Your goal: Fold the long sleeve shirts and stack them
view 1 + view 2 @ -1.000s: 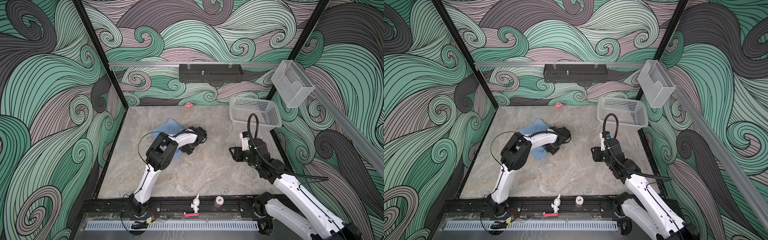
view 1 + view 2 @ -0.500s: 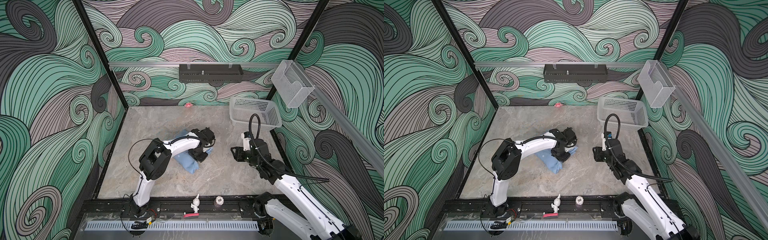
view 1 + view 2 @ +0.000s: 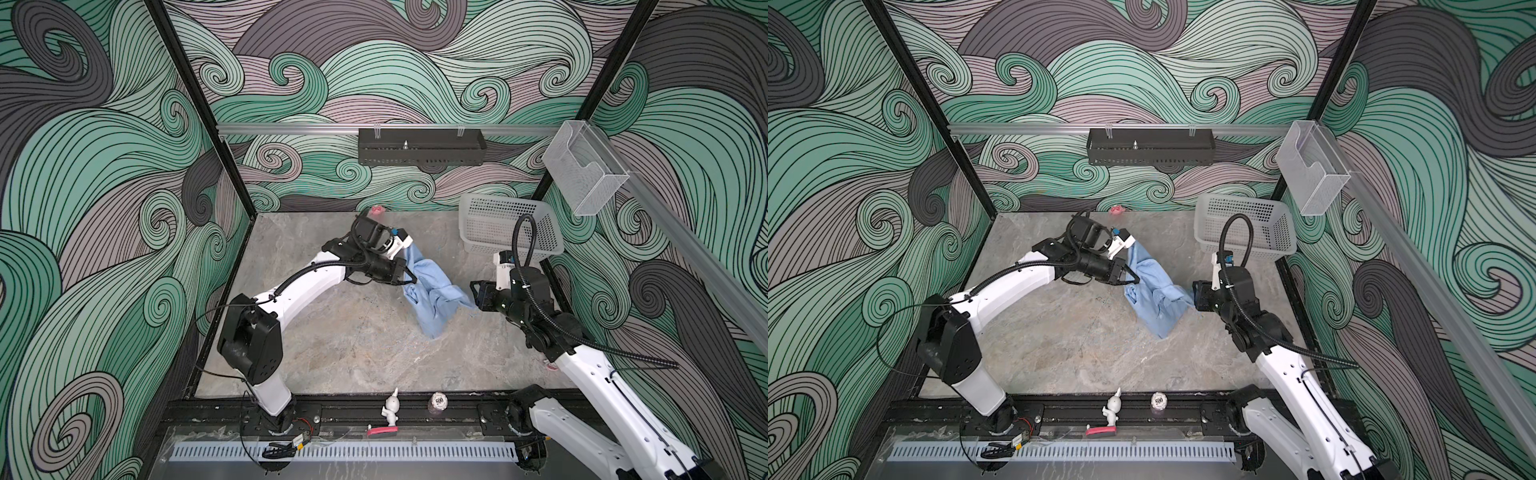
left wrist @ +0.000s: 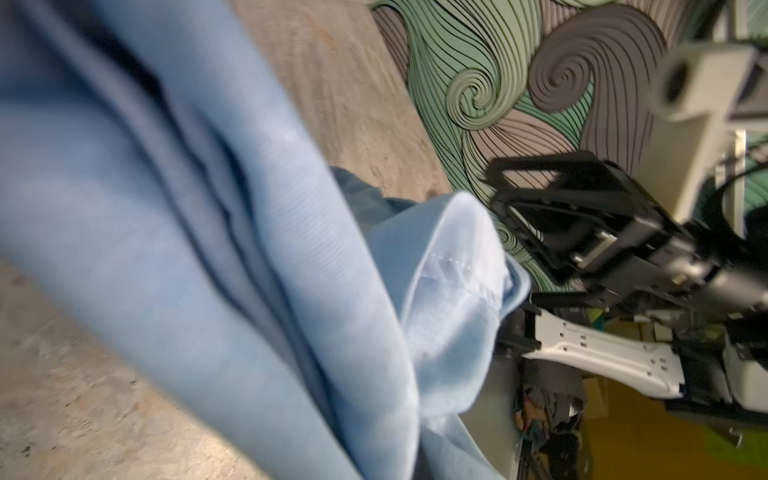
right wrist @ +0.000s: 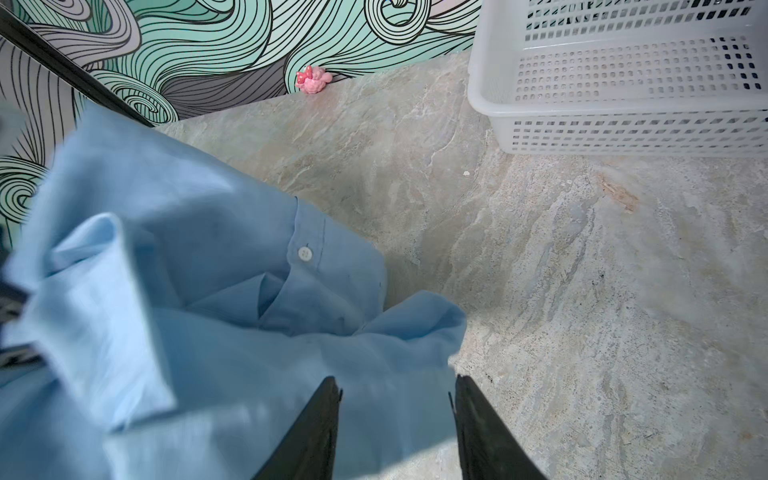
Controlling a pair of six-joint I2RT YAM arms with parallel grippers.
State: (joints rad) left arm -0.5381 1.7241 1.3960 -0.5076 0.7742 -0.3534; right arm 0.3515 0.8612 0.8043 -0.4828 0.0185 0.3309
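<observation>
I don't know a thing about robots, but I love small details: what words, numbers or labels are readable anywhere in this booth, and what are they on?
"500": on the small round token standing on the black front rail, readable in both top views.
Nothing else can be read: the light blue shirt, the white basket and the clear wall holder show no writing in any view.

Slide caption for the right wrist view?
Open right tool at the edge of the crumpled light blue shirt, white basket beyond.
</observation>
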